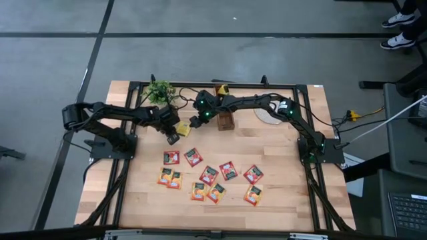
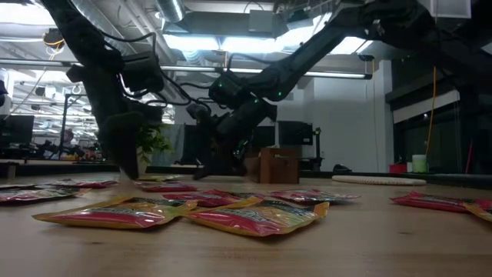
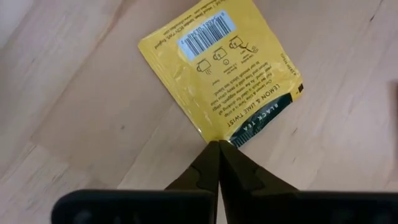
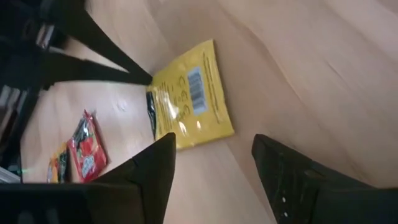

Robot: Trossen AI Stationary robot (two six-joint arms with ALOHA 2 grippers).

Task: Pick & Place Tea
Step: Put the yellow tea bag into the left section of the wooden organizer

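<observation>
We pinched one corner of a yellow tea sachet (image 3: pixel 219 72) in our left gripper (image 3: pixel 218 148), fingers pressed together, lifting it beside the potted plant (image 1: pixel 159 91). Our right gripper (image 4: pixel 211 158), fingers spread, faced it, seemingly ready to receive it.

Yellow tea sachet (image 3: pixel 221 71) hangs barcode side up, tilted, pinched at one edge above the wood tabletop, near the table's far side. Ten red and orange tea sachets (image 1: pixel 209 175) lie flat, loosely clustered mid-table, some overlapping.
</observation>
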